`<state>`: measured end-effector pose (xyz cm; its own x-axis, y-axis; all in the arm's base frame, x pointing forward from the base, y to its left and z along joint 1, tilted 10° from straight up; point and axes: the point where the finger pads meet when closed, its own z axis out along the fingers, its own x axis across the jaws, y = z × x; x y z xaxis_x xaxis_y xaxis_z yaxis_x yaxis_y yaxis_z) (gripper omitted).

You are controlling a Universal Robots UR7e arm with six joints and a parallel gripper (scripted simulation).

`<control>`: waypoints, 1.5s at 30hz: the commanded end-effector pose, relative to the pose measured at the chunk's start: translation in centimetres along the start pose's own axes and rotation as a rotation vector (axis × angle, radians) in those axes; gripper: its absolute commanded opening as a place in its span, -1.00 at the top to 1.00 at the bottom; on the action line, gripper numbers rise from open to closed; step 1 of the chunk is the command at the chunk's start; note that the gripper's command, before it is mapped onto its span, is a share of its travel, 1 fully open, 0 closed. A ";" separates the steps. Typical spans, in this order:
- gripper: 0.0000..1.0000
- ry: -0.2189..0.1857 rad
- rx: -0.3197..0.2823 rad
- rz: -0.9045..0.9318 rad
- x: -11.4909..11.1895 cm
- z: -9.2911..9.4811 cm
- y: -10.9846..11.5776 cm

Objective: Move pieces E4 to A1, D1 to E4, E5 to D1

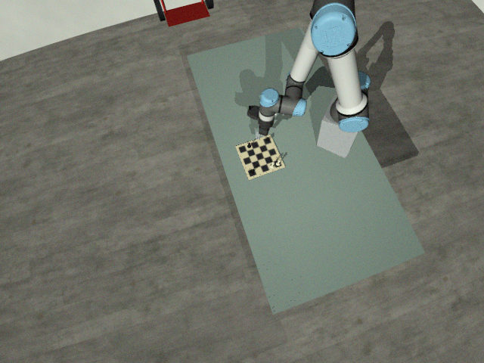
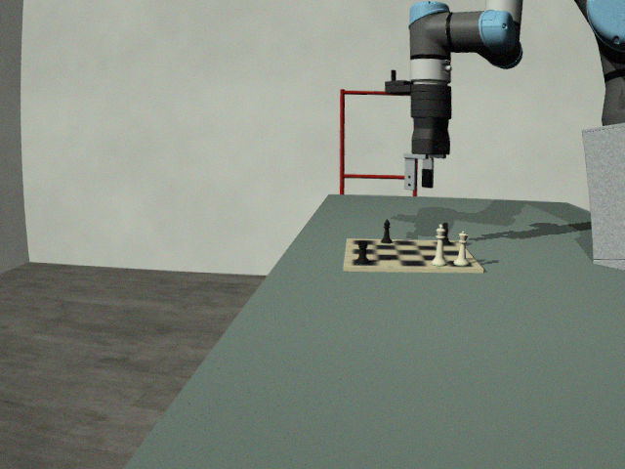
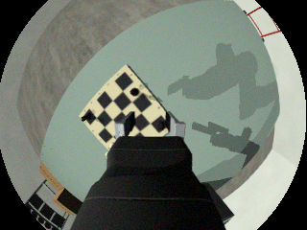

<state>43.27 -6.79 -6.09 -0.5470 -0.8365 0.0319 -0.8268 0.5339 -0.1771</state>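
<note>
The chessboard [image 1: 249,178] [image 2: 413,270] [image 3: 84,113] lies on the table. Its edge labels are too small to read; the layout fits A1 at back right in the top view. A black piece [image 1: 267,139] [image 2: 445,233] [image 3: 161,125] stands there, partly hidden in the exterior view. A slim black piece [image 1: 249,144] [image 2: 386,233] [image 3: 134,91] stands on D1. A black rook-like piece [image 1: 251,171] [image 2: 362,253] [image 3: 88,116] stands on E5. E4 looks empty. My gripper [image 1: 259,135] [image 2: 418,177] [image 3: 150,117] is open and empty, high above the board's back edge.
A tall white piece [image 1: 272,165] [image 2: 439,248] and a shorter white piece [image 1: 277,162] [image 2: 461,251] stand side by side on B5 and A5. The grey robot base block [image 1: 336,139] [image 2: 605,196] is to the right. A red frame [image 2: 342,141] stands beyond the table.
</note>
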 end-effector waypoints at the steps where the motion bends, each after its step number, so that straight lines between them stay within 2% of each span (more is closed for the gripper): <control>1: -1.00 -0.007 -0.001 -0.206 -0.7 0.0 -0.8; 8: -1.00 -0.007 0.000 -0.520 -1.7 0.0 -1.8; 10: -1.00 -0.007 0.000 -0.520 -1.7 0.0 -1.8; 25: -1.00 -0.007 0.002 -1.152 -3.3 -0.1 -3.3; 27: -1.00 -0.007 0.002 -1.152 -3.3 -0.1 -3.3; 40: -1.00 -0.007 0.004 -1.551 -3.9 -0.2 -3.9; 45: -1.00 -0.007 0.004 -1.615 -4.0 -0.2 -4.0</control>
<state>48.58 -5.58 -5.36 0.8225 -0.5407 0.1763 -0.5532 -0.8326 0.0273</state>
